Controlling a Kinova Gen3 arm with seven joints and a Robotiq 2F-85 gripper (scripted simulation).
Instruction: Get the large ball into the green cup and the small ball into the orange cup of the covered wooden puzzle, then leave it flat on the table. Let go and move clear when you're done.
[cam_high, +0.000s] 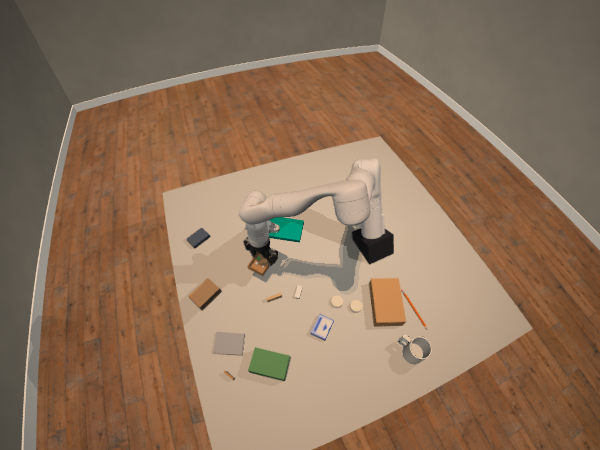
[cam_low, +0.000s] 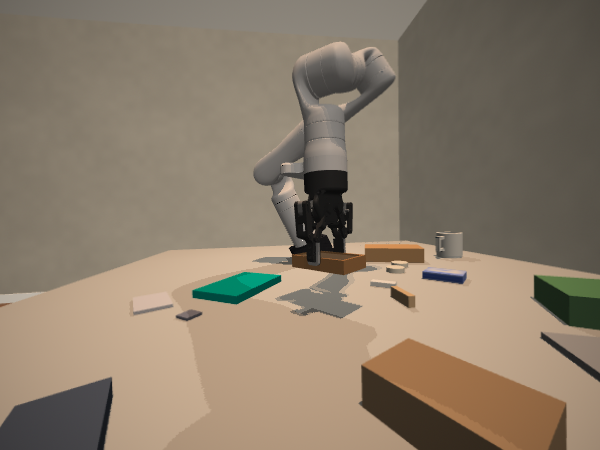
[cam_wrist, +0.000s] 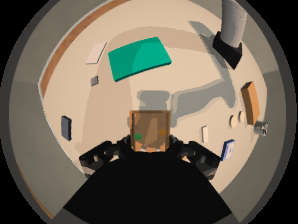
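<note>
The covered wooden puzzle (cam_low: 328, 262) is a shallow brown tray. It hangs a little above the table with its shadow below it, and it tilts slightly. My gripper (cam_low: 325, 239) is shut on its sides from above. In the top view the puzzle (cam_high: 259, 264) shows under the black gripper (cam_high: 261, 252). In the wrist view the puzzle (cam_wrist: 149, 131) sits between the fingers, and a small green spot shows at its lower left; I cannot make out the balls or the orange cup.
A teal board (cam_high: 287, 228) lies behind the gripper. Around it lie a dark pad (cam_high: 198, 237), a brown box (cam_high: 205, 293), a small wooden block (cam_high: 273, 297), a white block (cam_high: 298, 291), two discs (cam_high: 346, 303), an orange box (cam_high: 387, 301), a mug (cam_high: 416, 349) and a green box (cam_high: 269, 363).
</note>
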